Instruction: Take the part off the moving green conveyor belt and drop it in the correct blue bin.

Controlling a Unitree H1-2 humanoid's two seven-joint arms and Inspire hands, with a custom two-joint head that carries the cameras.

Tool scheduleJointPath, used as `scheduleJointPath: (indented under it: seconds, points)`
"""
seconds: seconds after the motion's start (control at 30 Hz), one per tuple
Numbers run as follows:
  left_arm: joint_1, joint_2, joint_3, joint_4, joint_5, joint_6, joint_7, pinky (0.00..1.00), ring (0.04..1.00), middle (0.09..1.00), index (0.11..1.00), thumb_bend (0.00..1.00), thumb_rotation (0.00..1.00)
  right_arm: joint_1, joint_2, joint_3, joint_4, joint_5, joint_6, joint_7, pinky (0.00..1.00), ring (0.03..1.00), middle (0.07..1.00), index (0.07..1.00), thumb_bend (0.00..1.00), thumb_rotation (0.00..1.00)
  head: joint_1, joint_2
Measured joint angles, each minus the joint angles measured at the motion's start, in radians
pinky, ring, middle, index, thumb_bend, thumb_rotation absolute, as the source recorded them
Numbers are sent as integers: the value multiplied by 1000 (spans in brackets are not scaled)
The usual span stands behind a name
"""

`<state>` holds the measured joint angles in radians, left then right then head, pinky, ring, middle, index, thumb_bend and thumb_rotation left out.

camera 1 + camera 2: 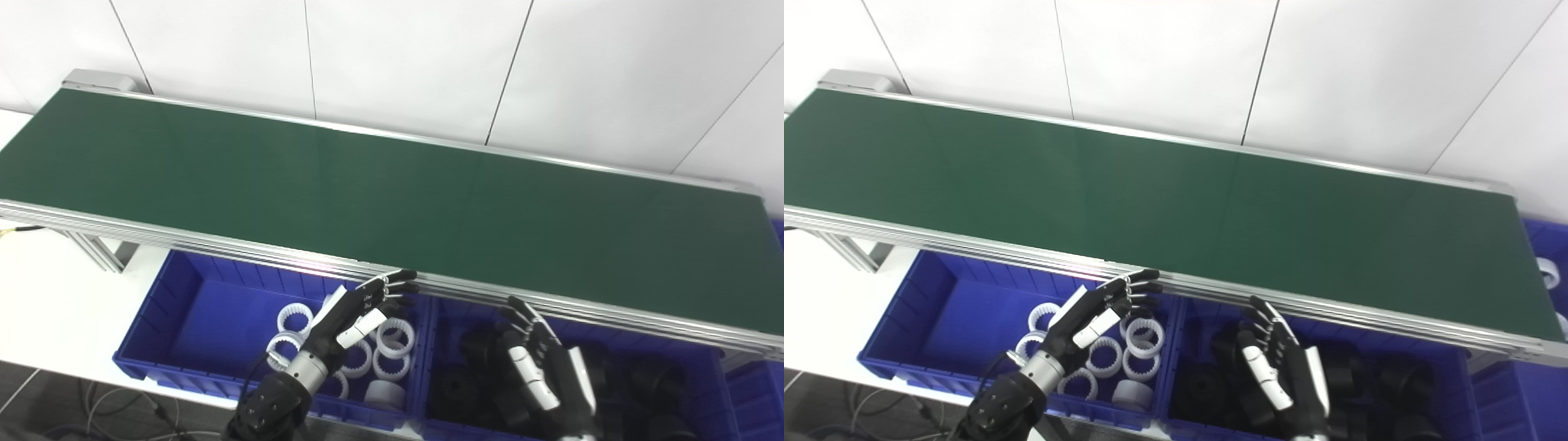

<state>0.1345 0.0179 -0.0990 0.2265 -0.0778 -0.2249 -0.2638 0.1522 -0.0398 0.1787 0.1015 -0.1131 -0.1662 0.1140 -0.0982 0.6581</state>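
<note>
Conveyor belt [380, 190], left eye view: green band is seen running from far left to near right, with nothing noted on it. Two blue bins are set against its near rail. Left bin [177, 312] is seen holding white toothed rings [392, 337]; right bin [713, 373] holds black parts [456, 386]. Left robot hand [358, 312] is held over the white rings, fingers spread, nothing gripped. Right robot hand [542, 367] is held over the black parts, fingers apart, nothing gripped.

Right eye view: same layout is recorded. A further blue bin [1546, 245] with a white ring is noted at the far right edge.
</note>
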Motion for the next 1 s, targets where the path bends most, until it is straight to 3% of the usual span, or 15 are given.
scheduleJointPath:
  seconds: [0.13,0.5,0.73,1.0]
  points:
    - [-13,28,17,24,-30,-26,-11,699,722,779,783,683,746,-6,10,4,24,-21,-6,-18,729,797,838,879,531,702,-78,-11]
    - [-27,45,67,133,-89,-102,-24,681,696,741,743,657,643,-11,38,35,64,-75,-32,-64,721,790,831,874,543,734,-178,-26]
    - [-27,69,82,154,-108,-124,-35,694,698,733,743,659,630,-13,43,45,76,-81,-45,-85,726,790,834,872,539,734,-218,-31]
    - [-28,73,103,172,-117,-146,-37,701,711,743,740,677,605,-23,62,59,102,-100,-53,-99,739,794,842,880,535,735,-199,-32]
